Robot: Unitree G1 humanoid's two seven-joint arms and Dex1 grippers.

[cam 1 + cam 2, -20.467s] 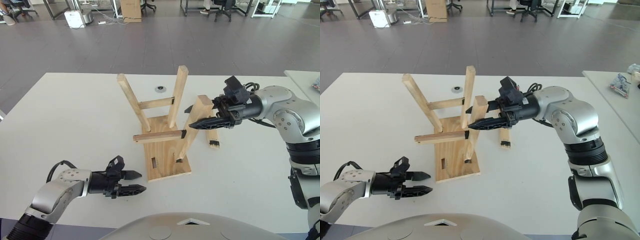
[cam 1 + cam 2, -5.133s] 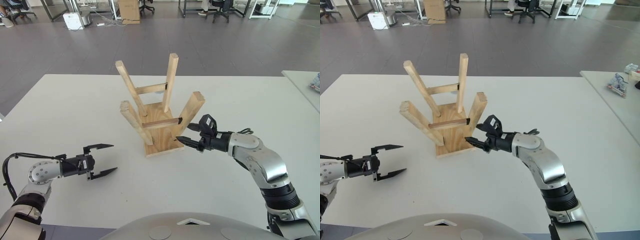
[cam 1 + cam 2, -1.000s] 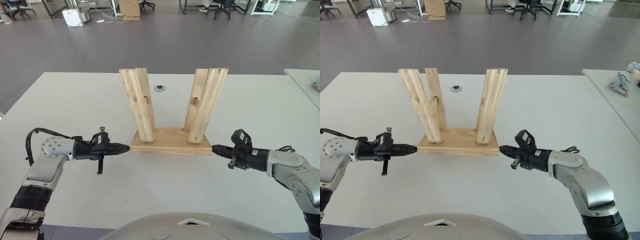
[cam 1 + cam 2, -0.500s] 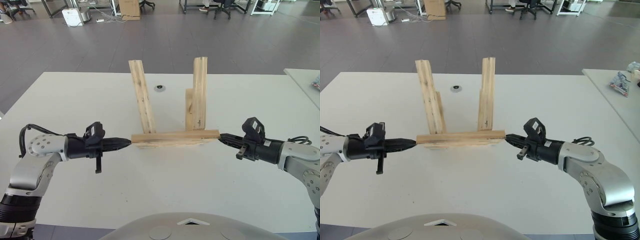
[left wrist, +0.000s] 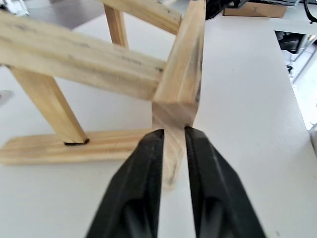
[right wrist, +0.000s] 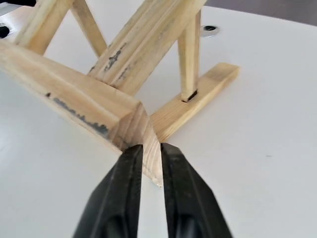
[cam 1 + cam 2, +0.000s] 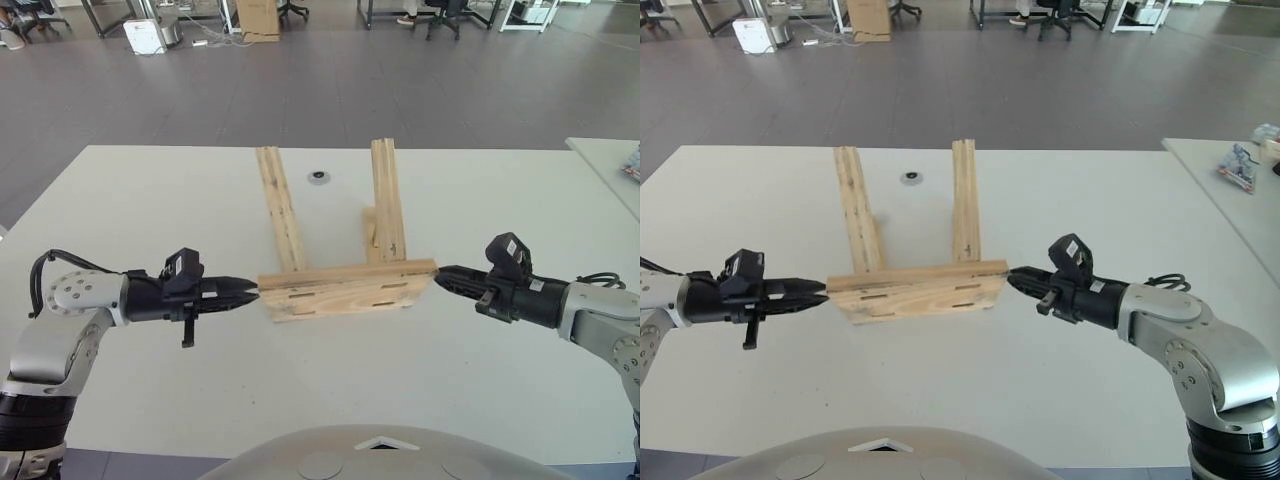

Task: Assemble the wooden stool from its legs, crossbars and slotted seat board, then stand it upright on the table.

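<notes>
The assembled wooden stool rests on its side on the table between my two grippers, tipped so that the slotted seat board (image 7: 345,291) faces me. Its legs (image 7: 280,206) point away over the table, joined by crossbars (image 5: 74,57). At the board's left end my left gripper (image 7: 246,288) has its fingertips by the edge, and the left wrist view has both fingers (image 5: 143,168) in front of the wood. My right gripper (image 7: 444,275) is at the board's right end, with its fingertips by a corner of the board (image 6: 141,126).
A small round metal grommet (image 7: 319,178) sits in the white table (image 7: 150,200) behind the stool. A second table (image 7: 1240,190) with small items stands at the far right. Bare tabletop lies on both sides and in front of the stool.
Both grippers have turned the stool between them. A second ago its legs stood straight up from the board; now they lean away from me and the board's slotted face has come round to me.
</notes>
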